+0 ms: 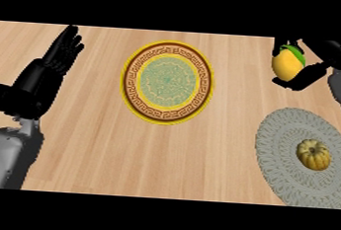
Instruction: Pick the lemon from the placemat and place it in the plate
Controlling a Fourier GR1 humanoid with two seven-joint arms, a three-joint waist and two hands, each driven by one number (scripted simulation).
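You're gripping the lemon (286, 63) in your right hand (307, 76), long axis running twelve to six; the plate (128, 80) is lying at its nine o'clock, and your left hand (56, 63) is resting relaxed.

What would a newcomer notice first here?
The right hand at the upper right, curled round the lemon. Next, the ornate yellow-rimmed plate in the middle of the counter. A small squash sits on the grey placemat at lower right.
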